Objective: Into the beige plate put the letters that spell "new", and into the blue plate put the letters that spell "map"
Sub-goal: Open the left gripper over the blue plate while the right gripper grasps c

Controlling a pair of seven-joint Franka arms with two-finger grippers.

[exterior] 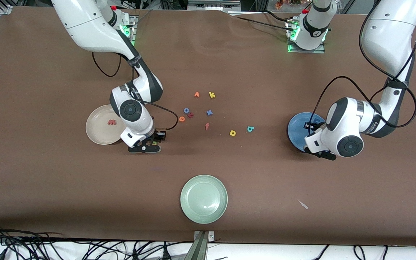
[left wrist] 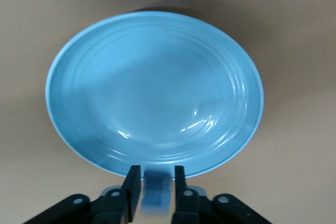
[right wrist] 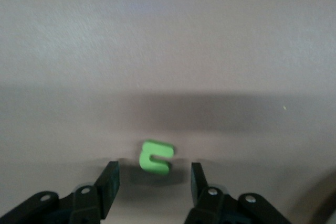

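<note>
My left gripper (left wrist: 157,178) hangs over the rim of the blue plate (left wrist: 152,98) (exterior: 298,126). Its fingers stand slightly apart, and a blurred blue m (left wrist: 157,193) sits loose between them with a thin gap on each side. My right gripper (right wrist: 155,178) (exterior: 144,146) is low over the table beside the beige plate (exterior: 98,133), open, with the green n (right wrist: 156,157) lying just ahead of its fingertips. The salmon-red w (exterior: 112,122) lies in the beige plate. The orange e (exterior: 182,118), yellow a (exterior: 232,133) and teal p (exterior: 250,129) lie on the table.
Other letters lie mid-table: orange v (exterior: 196,94), yellow k (exterior: 212,95), blue o (exterior: 186,110), dark red z (exterior: 190,115), blue x (exterior: 209,112) and a salmon f (exterior: 207,126). A pale green plate (exterior: 203,213) sits near the table's front edge.
</note>
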